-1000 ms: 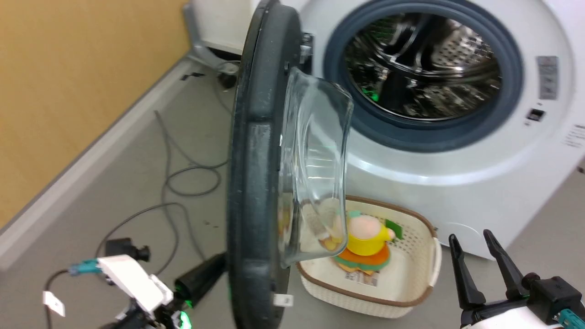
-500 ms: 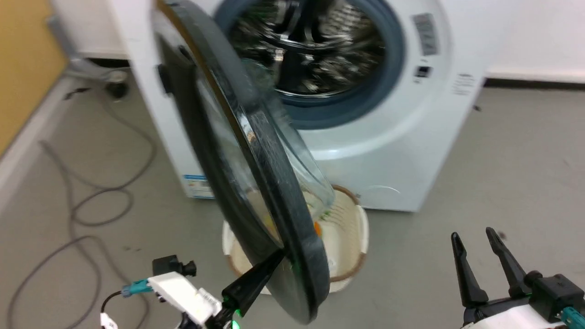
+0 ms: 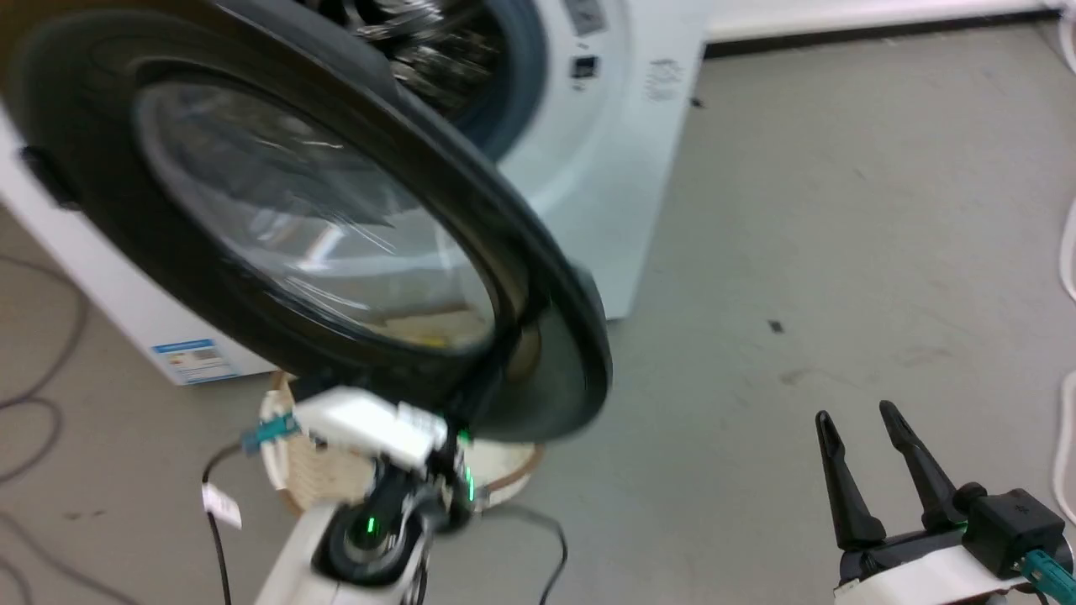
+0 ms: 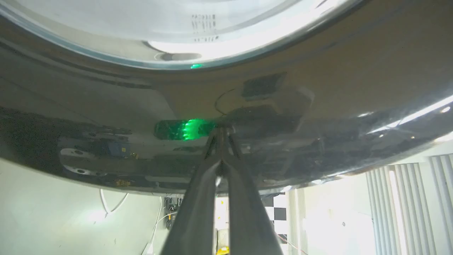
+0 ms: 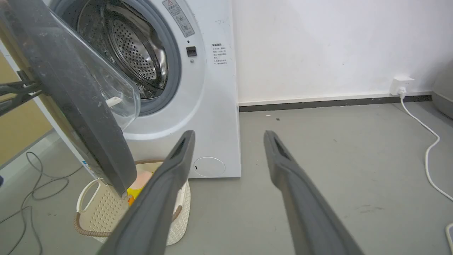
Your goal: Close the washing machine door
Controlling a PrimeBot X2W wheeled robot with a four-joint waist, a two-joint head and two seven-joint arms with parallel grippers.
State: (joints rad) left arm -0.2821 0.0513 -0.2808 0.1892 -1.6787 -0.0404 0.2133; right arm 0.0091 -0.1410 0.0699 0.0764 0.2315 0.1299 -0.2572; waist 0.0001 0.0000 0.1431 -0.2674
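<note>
black-rimmed door (image 3: pixel 555 353) ajar, touching closed left hand (image 4: pixel 221 136)

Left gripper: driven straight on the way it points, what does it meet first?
The door, on its black rim. The shut left gripper looks to be touching it with its tips, near the glass window, so going on would push the door.
</note>
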